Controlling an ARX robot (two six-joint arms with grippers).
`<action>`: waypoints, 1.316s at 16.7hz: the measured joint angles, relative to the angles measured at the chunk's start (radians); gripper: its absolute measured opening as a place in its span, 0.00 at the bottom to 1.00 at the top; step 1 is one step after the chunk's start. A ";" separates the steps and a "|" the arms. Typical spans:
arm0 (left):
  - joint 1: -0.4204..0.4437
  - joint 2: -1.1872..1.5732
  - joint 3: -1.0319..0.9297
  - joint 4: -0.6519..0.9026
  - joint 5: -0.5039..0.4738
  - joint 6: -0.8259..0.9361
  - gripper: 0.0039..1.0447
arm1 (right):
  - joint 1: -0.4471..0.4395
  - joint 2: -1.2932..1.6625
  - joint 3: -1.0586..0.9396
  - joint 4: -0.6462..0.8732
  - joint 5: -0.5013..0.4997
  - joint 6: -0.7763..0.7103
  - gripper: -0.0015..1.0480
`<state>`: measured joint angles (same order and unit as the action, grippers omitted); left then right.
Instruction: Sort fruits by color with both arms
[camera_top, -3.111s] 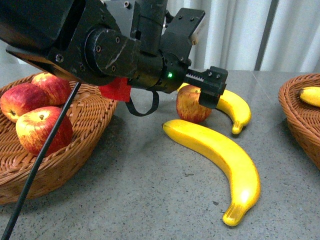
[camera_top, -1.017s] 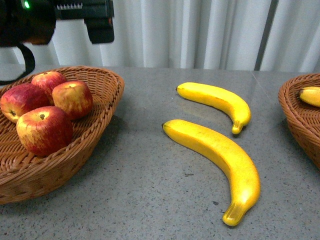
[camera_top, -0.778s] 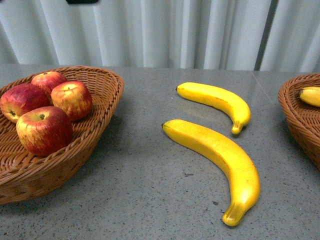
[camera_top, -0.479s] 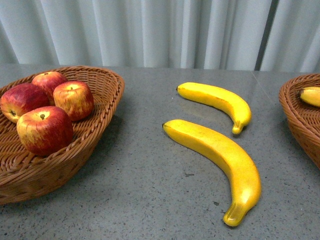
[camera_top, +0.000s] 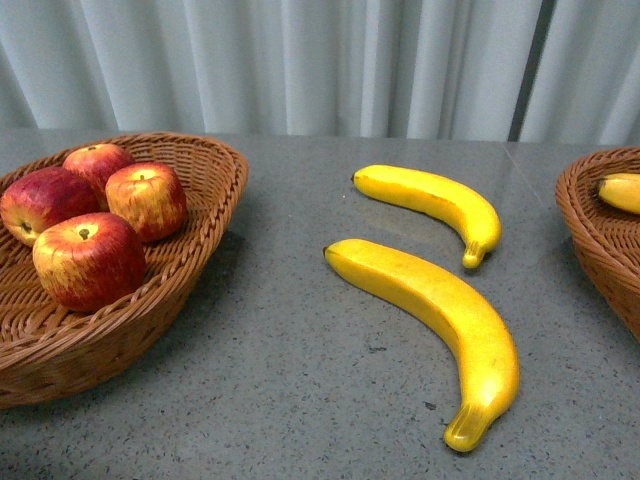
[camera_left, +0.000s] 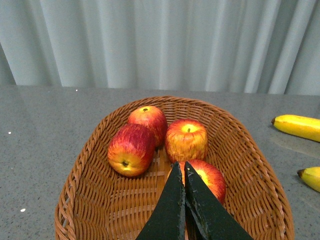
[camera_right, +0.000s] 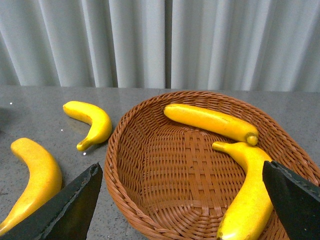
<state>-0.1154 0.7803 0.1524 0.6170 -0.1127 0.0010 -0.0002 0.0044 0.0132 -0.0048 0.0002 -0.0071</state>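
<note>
In the front view several red apples (camera_top: 88, 260) lie in the left wicker basket (camera_top: 205, 240), and neither arm shows there. Two yellow bananas lie on the grey table: a short one (camera_top: 432, 200) further back and a long one (camera_top: 435, 305) nearer. My left gripper (camera_left: 181, 166) hangs shut and empty over the apple basket (camera_left: 250, 165), its tips just in front of one apple (camera_left: 207, 177). My right gripper (camera_right: 180, 170) stands wide open over the right basket (camera_right: 150, 150), which holds two bananas (camera_right: 210, 121) (camera_right: 247, 195). Nothing lies between its fingers (camera_right: 75, 205).
The right basket's rim (camera_top: 600, 220) shows at the front view's right edge with a banana (camera_top: 622, 190) inside. White curtains hang behind the table. The two loose bananas (camera_right: 92, 120) (camera_right: 35, 175) lie on the table beside the right basket.
The left arm has lifted up and out of the front view. The apple that lay on the table now lies in the left basket. The bananas have not moved.
</note>
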 joint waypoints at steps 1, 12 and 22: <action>0.011 -0.029 -0.013 -0.010 0.007 0.000 0.01 | 0.000 0.000 0.000 0.000 0.000 0.000 0.94; 0.113 -0.370 -0.138 -0.214 0.113 0.000 0.01 | 0.000 0.000 0.000 0.000 0.000 0.000 0.94; 0.113 -0.593 -0.138 -0.428 0.113 0.000 0.01 | 0.000 0.000 0.000 0.000 0.000 0.000 0.94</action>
<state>-0.0021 0.1871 0.0143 0.1890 -0.0002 0.0006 -0.0002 0.0044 0.0132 -0.0044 0.0002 -0.0071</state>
